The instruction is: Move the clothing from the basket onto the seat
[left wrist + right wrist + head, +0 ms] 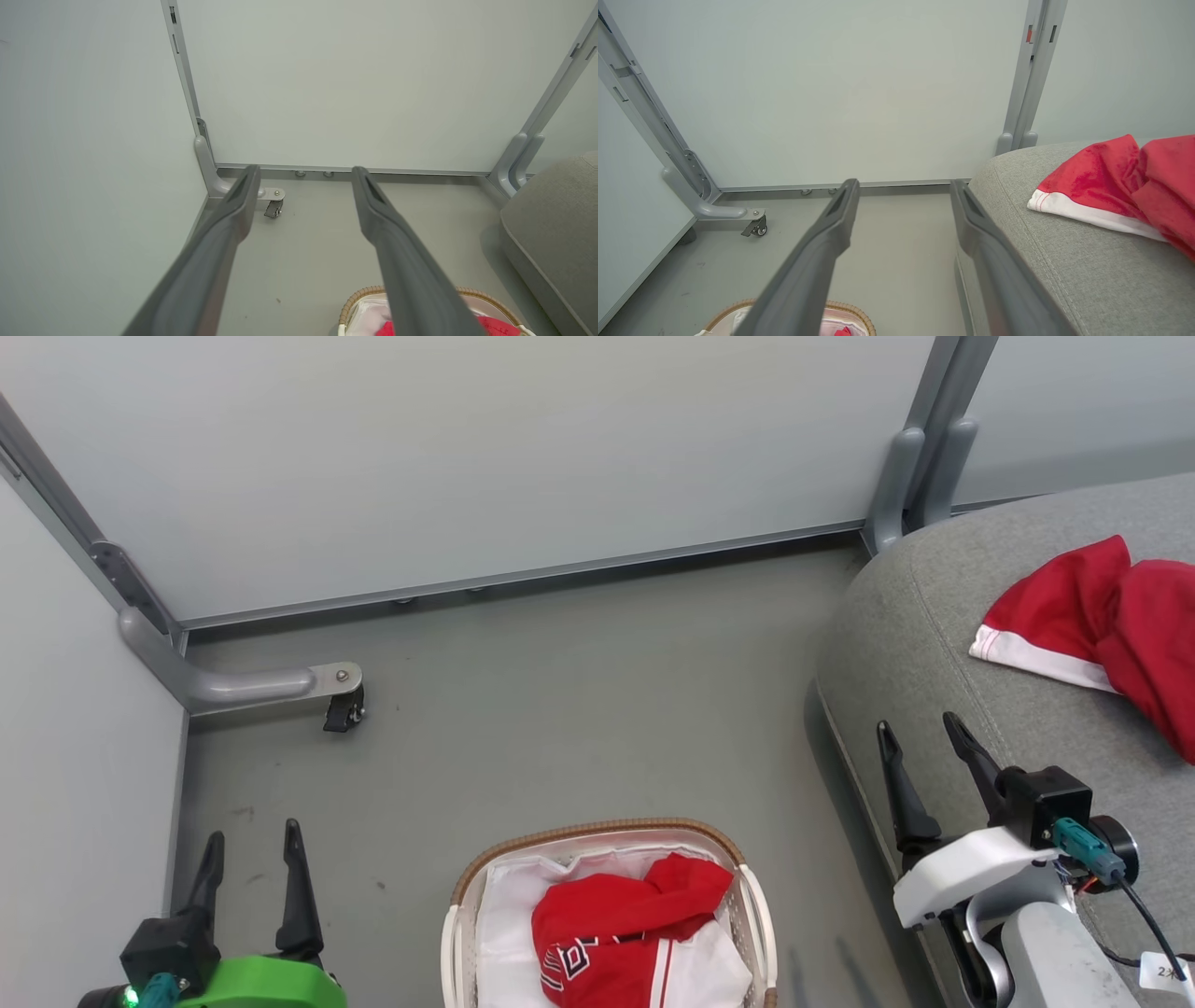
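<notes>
Crumpled red jersey [621,919] in the woven-rimmed basket [597,828], between left gripper [254,835] and right gripper [917,722]; both spread wide, empty. Second red garment [1102,607] lies on the grey fabric seat [934,635].

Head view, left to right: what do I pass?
Green-bodied left end effector, oval white plastic basket with brown woven rim, white-bodied right end effector, red fabric clothing with white hem band on the grey upholstered seat.
</notes>
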You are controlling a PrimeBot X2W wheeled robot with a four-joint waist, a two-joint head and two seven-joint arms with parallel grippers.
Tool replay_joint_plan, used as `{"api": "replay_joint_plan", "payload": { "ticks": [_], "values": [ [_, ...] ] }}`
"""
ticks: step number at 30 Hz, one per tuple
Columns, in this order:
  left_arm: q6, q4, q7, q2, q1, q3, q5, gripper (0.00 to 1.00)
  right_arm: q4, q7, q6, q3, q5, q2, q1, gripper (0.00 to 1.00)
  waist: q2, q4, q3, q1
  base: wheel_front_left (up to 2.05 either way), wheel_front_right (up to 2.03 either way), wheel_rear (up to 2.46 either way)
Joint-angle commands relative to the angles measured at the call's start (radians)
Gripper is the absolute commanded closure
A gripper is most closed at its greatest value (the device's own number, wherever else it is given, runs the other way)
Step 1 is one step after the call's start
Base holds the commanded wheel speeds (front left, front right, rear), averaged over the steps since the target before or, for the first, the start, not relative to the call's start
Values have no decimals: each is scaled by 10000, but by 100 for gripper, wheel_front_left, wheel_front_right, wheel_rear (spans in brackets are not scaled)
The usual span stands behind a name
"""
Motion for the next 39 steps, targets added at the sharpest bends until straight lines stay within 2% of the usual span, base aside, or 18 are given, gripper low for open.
{"api": "replay_joint_plan", "payload": {
  "ticks": [1,9,23,31,39],
  "values": [
    [10,-1,-8,2,115,-86,-28,0,46,0,-14,16,4,-15,134,0,0,-13,-21,0,0,0,0],
    [-97,43,-8,5,-388,-869,58,0,-62,0,-14,160,-1,-15,-263,0,0,-161,403,0,0,0,0],
    [-176,1364,-8,40,-2620,-3527,-50,0,-667,0,-14,609,106,-27,-1667,0,0,-1139,2925,0,0,0,0],
    [-174,2630,-8,664,-4157,-4926,-441,0,-1164,0,-14,973,216,78,-2458,0,0,-1760,4461,0,0,0,0],
    [-175,4056,-8,1282,-5328,-6768,-875,0,-1812,0,-14,1190,679,111,-3069,0,0,-2226,5788,0,0,0,0]
  ]
}}
